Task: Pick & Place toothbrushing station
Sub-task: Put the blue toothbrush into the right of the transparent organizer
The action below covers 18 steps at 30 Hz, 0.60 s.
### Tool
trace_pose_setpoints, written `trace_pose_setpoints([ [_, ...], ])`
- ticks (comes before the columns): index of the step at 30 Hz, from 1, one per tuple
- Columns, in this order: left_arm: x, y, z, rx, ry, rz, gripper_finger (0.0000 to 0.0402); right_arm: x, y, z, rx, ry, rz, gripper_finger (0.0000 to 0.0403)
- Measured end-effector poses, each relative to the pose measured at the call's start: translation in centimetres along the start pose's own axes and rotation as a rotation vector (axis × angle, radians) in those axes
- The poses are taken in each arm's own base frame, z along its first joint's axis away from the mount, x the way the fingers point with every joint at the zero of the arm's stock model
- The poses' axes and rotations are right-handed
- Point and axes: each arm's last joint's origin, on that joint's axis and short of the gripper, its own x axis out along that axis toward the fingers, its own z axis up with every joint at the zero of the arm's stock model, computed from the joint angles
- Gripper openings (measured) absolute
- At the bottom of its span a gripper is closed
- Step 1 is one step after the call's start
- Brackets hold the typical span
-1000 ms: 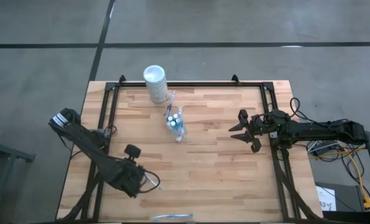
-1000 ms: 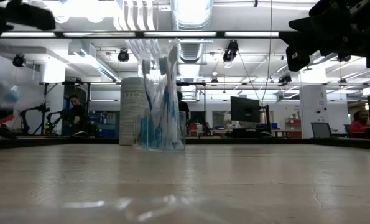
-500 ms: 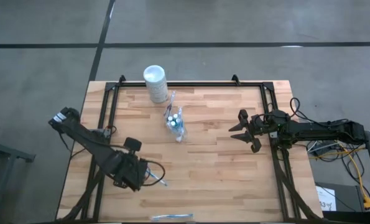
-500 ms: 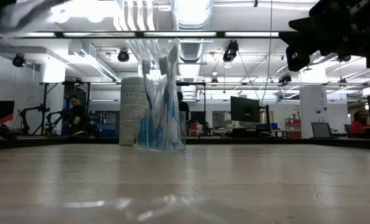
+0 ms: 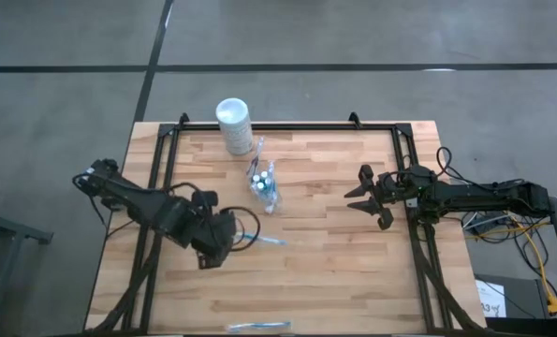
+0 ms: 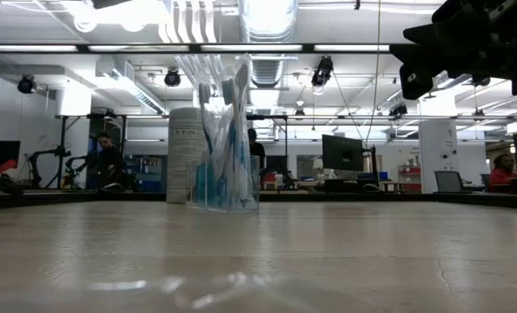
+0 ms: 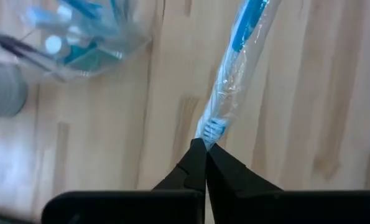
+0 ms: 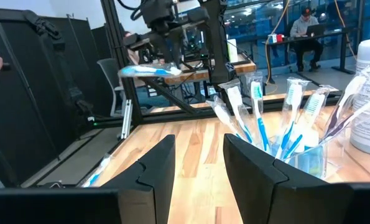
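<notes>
The toothbrushing station (image 5: 264,184), a clear holder full of blue-and-white toothbrushes, stands on its base mid-table; it also shows in the low view (image 6: 225,183) and the right wrist view (image 8: 296,149). My left gripper (image 5: 236,241) hangs above the table, near and left of the station, shut on a wrapped toothbrush (image 7: 234,74). My right gripper (image 5: 355,198) waits open at the table's right, pointing level toward the station with nothing between its fingers (image 8: 200,165). My left gripper pinches the wrapped toothbrush's bristle end (image 7: 213,129) between its two fingertips, coming from above and pointing steeply down. The toothbrush (image 8: 150,70) is lifted clear of the table. It sticks out about level, its handle toward the table's right.
A white cylinder with a round lid (image 5: 233,124) stands at the far edge, just behind the station. Another wrapped toothbrush (image 5: 259,327) lies at the near edge. A dark metal frame (image 5: 287,126) runs along the table's far edge and sides.
My left gripper has risen and gone toward the table's far edge and right, toward the station, rolling as it went. The wrapped toothbrush went up with it, clear of the table.
</notes>
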Motion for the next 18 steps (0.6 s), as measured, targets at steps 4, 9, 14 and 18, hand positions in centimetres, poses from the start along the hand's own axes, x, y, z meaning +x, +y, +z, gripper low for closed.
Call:
trace_pose_setpoints([
  [4, 0.2, 0.5, 0.6, -0.058, 0.026, -0.058, 0.0005, 0.0, 0.0, 0.0, 0.000, 0.000, 0.000, 0.0132],
  [9, 0.5, 1.9, 0.1, -0.222, 0.158, -0.035, 0.0005, 0.0, 0.0, 0.0, 0.000, 0.000, -0.001, 0.0132],
  [14, 1.0, 3.0, 0.5, -0.365, 0.225, -0.057, 0.0005, 0.0, 0.0, 0.0, 0.000, 0.000, 0.000, 0.0132],
  [18, 1.6, 3.9, 1.1, -0.428, 0.257, -0.066, 0.0005, 0.0, 0.0, 0.0, 0.000, 0.000, 0.000, 0.0132],
])
